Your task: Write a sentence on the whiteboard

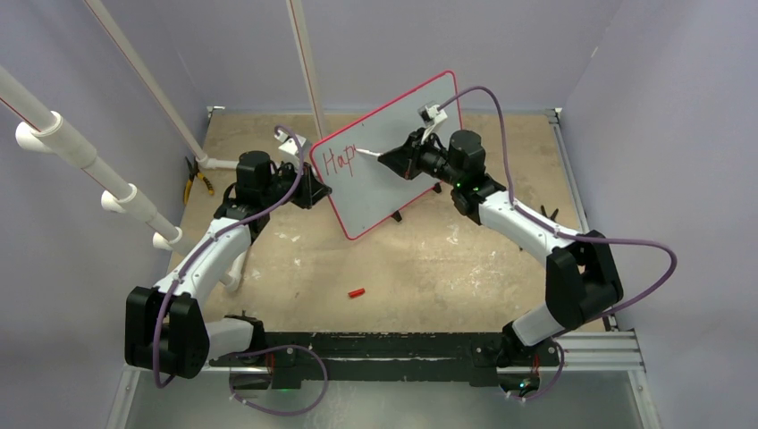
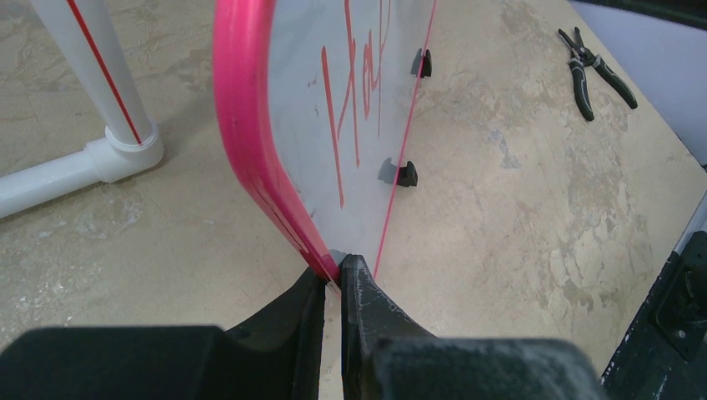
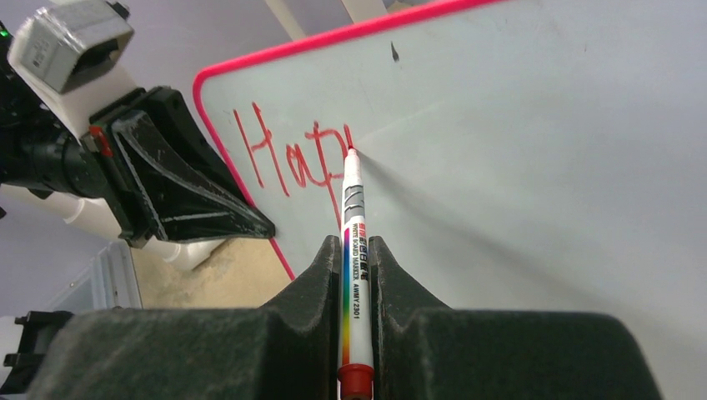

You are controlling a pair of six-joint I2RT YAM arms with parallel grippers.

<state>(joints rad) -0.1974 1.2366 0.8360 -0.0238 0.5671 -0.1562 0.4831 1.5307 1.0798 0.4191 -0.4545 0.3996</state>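
Observation:
The whiteboard with a thin red rim stands tilted on the table. Red lettering on it reads "Hap"; it also shows in the right wrist view and the left wrist view. My left gripper is shut on the board's left red rim, its jaws pinching the edge. My right gripper is shut on a white marker with a rainbow stripe and red end. The marker tip touches the board just right of the "p".
A red marker cap lies on the table in front of the board. Black and yellow pliers lie at the left. White pipe posts stand at the back left. The board's black feet rest on the table.

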